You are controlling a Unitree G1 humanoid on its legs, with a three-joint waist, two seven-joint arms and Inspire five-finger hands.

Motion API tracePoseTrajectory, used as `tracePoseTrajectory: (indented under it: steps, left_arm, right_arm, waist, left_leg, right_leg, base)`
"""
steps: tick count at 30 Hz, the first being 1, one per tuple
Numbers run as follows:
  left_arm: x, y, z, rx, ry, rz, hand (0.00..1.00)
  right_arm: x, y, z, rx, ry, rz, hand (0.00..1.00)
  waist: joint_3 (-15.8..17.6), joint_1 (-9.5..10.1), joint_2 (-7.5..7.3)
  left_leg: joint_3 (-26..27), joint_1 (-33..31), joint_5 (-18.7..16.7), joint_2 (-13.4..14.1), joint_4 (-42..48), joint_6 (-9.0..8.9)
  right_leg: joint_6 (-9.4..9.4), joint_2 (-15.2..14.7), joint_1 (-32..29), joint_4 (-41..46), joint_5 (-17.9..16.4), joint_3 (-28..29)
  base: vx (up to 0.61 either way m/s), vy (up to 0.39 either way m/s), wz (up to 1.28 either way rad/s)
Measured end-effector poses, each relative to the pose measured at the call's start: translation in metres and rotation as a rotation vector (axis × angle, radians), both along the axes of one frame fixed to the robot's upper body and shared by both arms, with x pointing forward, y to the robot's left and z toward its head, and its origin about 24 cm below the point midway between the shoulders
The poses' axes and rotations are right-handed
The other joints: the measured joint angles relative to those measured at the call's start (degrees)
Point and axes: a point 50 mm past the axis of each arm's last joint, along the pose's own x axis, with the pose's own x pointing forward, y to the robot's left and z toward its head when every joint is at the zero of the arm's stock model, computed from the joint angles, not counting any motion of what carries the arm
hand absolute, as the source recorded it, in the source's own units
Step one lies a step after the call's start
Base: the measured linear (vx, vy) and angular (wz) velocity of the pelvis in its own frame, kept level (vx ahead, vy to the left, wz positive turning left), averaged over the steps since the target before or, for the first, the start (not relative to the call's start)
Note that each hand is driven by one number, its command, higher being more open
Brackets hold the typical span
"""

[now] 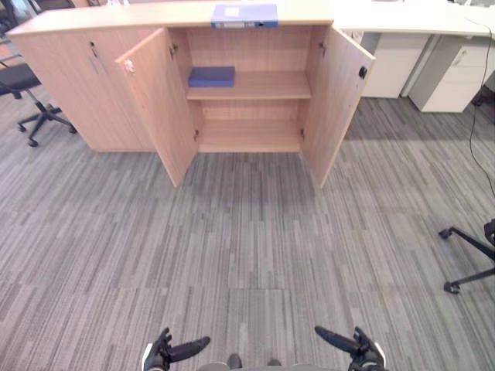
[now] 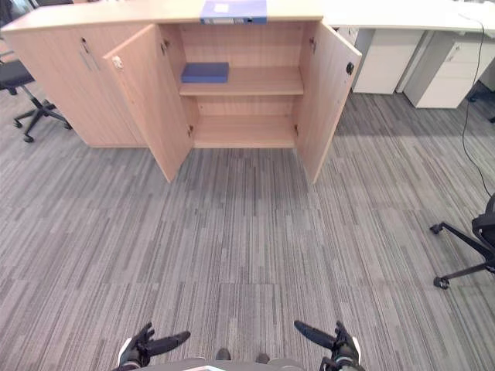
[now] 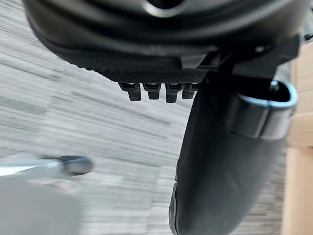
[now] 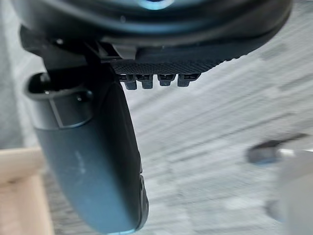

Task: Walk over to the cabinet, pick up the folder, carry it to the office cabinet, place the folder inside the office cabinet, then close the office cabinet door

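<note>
**Q:** Hands first. What sits at your near edge?
**A:** Left hand [image 1: 172, 352] and right hand [image 1: 354, 348], low, well apart, over grey striped carpet [image 1: 247, 247]. Fingers [image 3: 149, 91] on each lie straight and loose, with nothing in either. Your wrist views show bare carpet past them.

**Q:** Where's your folder?
**A:** Blue folder [image 1: 244, 15] with a white label, lying flat on top of the wooden cabinet [image 1: 69, 85], right above the open bay. It is well apart from both hands.

**Q:** State of the cabinet?
**A:** Left door [image 1: 158, 100] and right door [image 1: 336, 97] both swung wide toward you. On the upper shelf [image 1: 263, 86], at its left end, a flat dark blue item [image 1: 211, 76] lies; whether it is a folder or a book, you cannot tell. Section further left: doors closed.

**Q:** Surroundings?
**A:** Black office chair [image 1: 23, 85] beside the cabinet's left end. A second chair base [image 1: 468, 259] on castors stands at your right. White table [image 1: 402, 15] with a drawer unit [image 1: 456, 73] behind, to the right of the cabinet.
</note>
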Motion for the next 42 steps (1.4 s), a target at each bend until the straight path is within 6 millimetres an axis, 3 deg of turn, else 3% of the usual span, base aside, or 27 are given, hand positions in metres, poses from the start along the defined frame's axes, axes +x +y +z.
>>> tracePoseTrajectory:
  steps: [5, 13, 17, 22, 24, 26, 28, 29, 31, 33, 35, 36, 37, 38, 39, 40, 41, 42]
  left_arm:
    - [0.019, 0.005, 0.012, 0.02, -0.107, -0.004, 1.0]
    - [0.024, 0.004, 0.018, 0.013, -0.15, 0.0, 1.0]
    - [0.028, 0.0, 0.021, 0.004, -0.176, -0.003, 1.0]
    - [0.038, -0.006, 0.026, 0.0, -0.215, -0.022, 1.0]
    - [0.039, -0.01, 0.026, -0.01, -0.223, -0.018, 1.0]
    - [0.041, -0.016, 0.027, -0.022, -0.23, -0.031, 1.0]
    - [0.042, -0.016, 0.027, -0.021, -0.229, -0.048, 1.0]
    - [0.043, -0.017, 0.027, -0.015, -0.222, -0.07, 1.0]
    - [0.05, -0.016, 0.03, 0.001, -0.23, -0.088, 1.0]
    - [0.06, -0.017, 0.034, 0.006, -0.258, -0.097, 1.0]
    - [0.07, -0.019, 0.038, 0.007, -0.286, -0.105, 1.0]
    - [0.072, -0.018, 0.039, 0.012, -0.289, -0.106, 1.0]
    - [0.07, -0.018, 0.038, 0.013, -0.282, -0.106, 1.0]
    - [0.072, -0.022, 0.036, 0.001, -0.28, -0.102, 1.0]
    - [0.074, -0.023, 0.036, -0.001, -0.28, -0.108, 1.0]
    - [0.074, -0.027, 0.034, -0.014, -0.271, -0.111, 1.0]
    - [0.071, -0.03, 0.032, -0.024, -0.262, -0.108, 1.0]
    - [0.068, -0.031, 0.03, -0.035, -0.255, -0.103, 1.0]
  right_arm:
    - [0.018, -0.007, 0.01, -0.08, -0.037, 0.094, 1.0]
    - [0.025, -0.007, 0.013, -0.109, -0.042, 0.139, 1.0]
    - [0.029, -0.014, 0.017, -0.141, -0.047, 0.16, 1.0]
    - [0.041, -0.016, 0.022, -0.161, -0.059, 0.179, 1.0]
    - [0.047, -0.013, 0.023, -0.163, -0.069, 0.194, 1.0]
    - [0.048, -0.009, 0.021, -0.155, -0.064, 0.199, 1.0]
    - [0.046, -0.003, 0.019, -0.146, -0.055, 0.218, 1.0]
    - [0.045, -0.001, 0.018, -0.143, -0.046, 0.23, 1.0]
    - [0.047, 0.002, 0.017, -0.139, -0.045, 0.247, 1.0]
    - [0.047, 0.003, 0.017, -0.137, -0.045, 0.249, 1.0]
    - [0.048, 0.002, 0.018, -0.138, -0.046, 0.248, 1.0]
    - [0.047, 0.003, 0.017, -0.138, -0.045, 0.251, 1.0]
    - [0.044, 0.002, 0.017, -0.141, -0.038, 0.247, 1.0]
    - [0.053, -0.001, 0.02, -0.152, -0.053, 0.239, 1.0]
    - [0.056, -0.001, 0.021, -0.153, -0.063, 0.232, 1.0]
    - [0.059, -0.003, 0.023, -0.155, -0.075, 0.224, 1.0]
    - [0.058, -0.003, 0.023, -0.155, -0.072, 0.223, 1.0]
    - [0.055, -0.001, 0.021, -0.149, -0.063, 0.226, 1.0]
  waist:
    - [0.1, -0.18, 0.15]
    - [0.8, -0.48, 0.7]
    - [1.9, -0.61, 1.5]
    - [3.1, -0.55, 2.39]
    - [3.3, -0.4, 2.83]
    - [3.6, 0.06, 3.1]
    - [4.3, -0.37, 2.48]
    - [5.1, -0.69, 2.53]
    - [6.8, -1.55, 2.86]
    - [7.5, -2.01, 3.48]
    - [8.0, -2.48, 4.29]
    - [8.2, -3.04, 3.84]
    - [8.2, -3.44, 3.5]
    - [8.7, -3.28, 5.14]
    - [8.7, -3.39, 4.94]
    - [8.9, -3.44, 4.76]
    - [9.0, -3.48, 4.64]
    - [9.5, -3.34, 4.05]
  left_leg:
    - [0.6, 2.2, -0.3, -0.2, -1.5, -0.44]
    - [1.0, 3.3, -1.9, -0.1, -0.6, -2.45]
    - [1.6, 1.2, -4.9, 0.3, 3.9, -2.3]
    - [3.0, -5.1, -9.8, 1.2, 12.4, -0.68]
    - [3.5, -7.5, -13.0, 1.7, 16.4, 0.07]
    - [3.7, -7.7, -15.6, 1.8, 18.4, 1.67]
    - [2.6, -5.6, -16.2, 0.5, 18.2, 2.49]
    - [1.8, -3.9, -17.0, 0.2, 18.3, 3.17]
    - [-0.3, -0.1, -17.4, 0.4, 16.3, 3.4]
    - [-2.5, 1.8, -17.3, 1.5, 13.9, 3.29]
    - [-4.6, 4.9, -17.0, 3.4, 10.2, 1.69]
    - [-5.7, 7.5, -17.4, 3.9, 8.5, -0.51]
    - [-6.1, 9.2, -18.1, 4.3, 8.3, -1.85]
    - [-5.8, 9.3, -17.4, 6.3, 9.9, -4.96]
    - [-5.7, 8.8, -16.2, 6.0, 11.4, -6.99]
    - [-5.5, 7.3, -12.8, 6.0, 17.5, -9.39]
    - [-5.4, 5.1, -9.1, 6.2, 25.8, -10.0]
    - [-4.6, 0.3, -4.1, 8.1, 40.1, -11.44]
  right_leg:
    - [0.09, -0.1, 1.7, -0.8, 0.0, -0.2]
    - [0.16, -0.2, 3.0, -0.7, 0.0, 0.1]
    - [0.92, -0.3, 2.8, -0.5, -0.5, 0.4]
    - [2.22, -0.3, 0.2, -0.3, -1.5, 0.2]
    - [3.16, -0.3, -2.7, 4.6, -4.7, 0.0]
    - [6.95, -1.4, -10.5, 22.0, -9.2, -2.2]
    - [6.66, -3.7, -17.6, 37.8, -10.3, -4.9]
    - [5.91, -4.5, -19.7, 41.1, -11.8, -5.4]
    - [4.4, -4.7, -22.7, 38.3, -13.2, -7.4]
    - [3.96, -4.1, -25.8, 31.7, -12.4, -8.2]
    - [3.94, -3.4, -28.7, 21.5, -6.9, -9.0]
    - [2.93, -3.5, -29.0, 16.1, 1.7, -9.1]
    - [0.62, -4.2, -28.5, 16.4, 8.7, -9.4]
    - [-0.82, -3.3, -28.8, 20.4, 5.3, -10.8]
    - [-0.82, -3.6, -28.6, 21.3, 3.6, -10.9]
    - [-1.07, -3.9, -26.3, 21.7, 1.1, -11.0]
    - [-1.2, -3.9, -22.6, 20.2, -0.1, -11.2]
    - [-1.35, -3.2, -16.2, 15.9, -0.8, -11.4]
  base:
    - [0.11, 0.02, -0.03]
    - [0.03, -0.001, -0.02]
    - [-0.02, -0.013, -0.05]
    - [-0.04, 0.002, -0.09]
    - [-0.02, 0.034, -0.13]
    - [0.03, 0.075, -0.11]
    - [0.18, 0.096, 0.22]
    - [0.2, 0.056, 0.36]
    - [0.34, 0.026, 0.49]
    - [0.48, -0.045, 0.69]
    - [0.53, -0.11, 0.73]
    - [0.63, -0.158, 0.66]
    - [0.76, -0.202, 0.52]
    - [0.63, -0.184, 0.28]
    - [0.61, -0.194, 0.12]
    - [0.5, -0.166, 0.21]
    - [0.63, -0.203, 0.29]
    - [0.72, -0.2, 0.15]
